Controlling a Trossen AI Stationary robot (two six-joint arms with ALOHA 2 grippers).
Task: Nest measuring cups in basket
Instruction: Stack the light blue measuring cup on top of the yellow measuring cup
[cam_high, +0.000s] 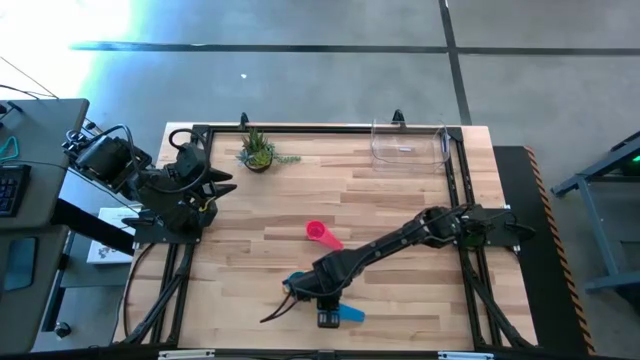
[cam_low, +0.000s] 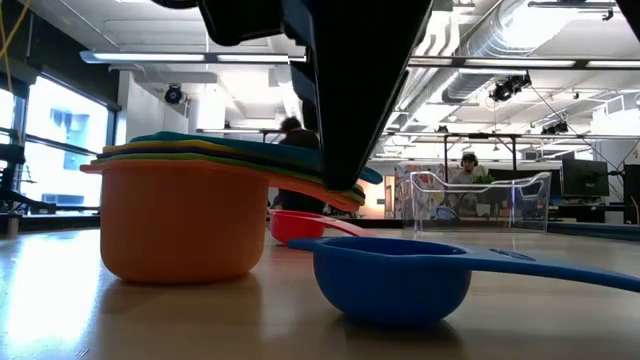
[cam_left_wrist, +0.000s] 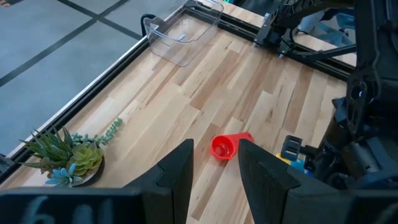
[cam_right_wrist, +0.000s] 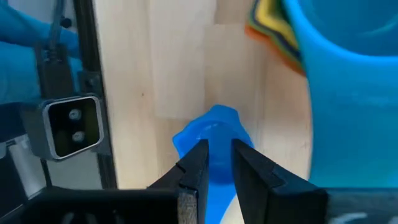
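The basket is empty, so most remains. The right gripper hovers above the blue cup, with the stack just beside. The left gripper waits, jaws apart, the red cup lying loose ahead of it.

Lab: exposed ducts, monitors, workbench.

overhead view and table-level close-up, both on blue cup
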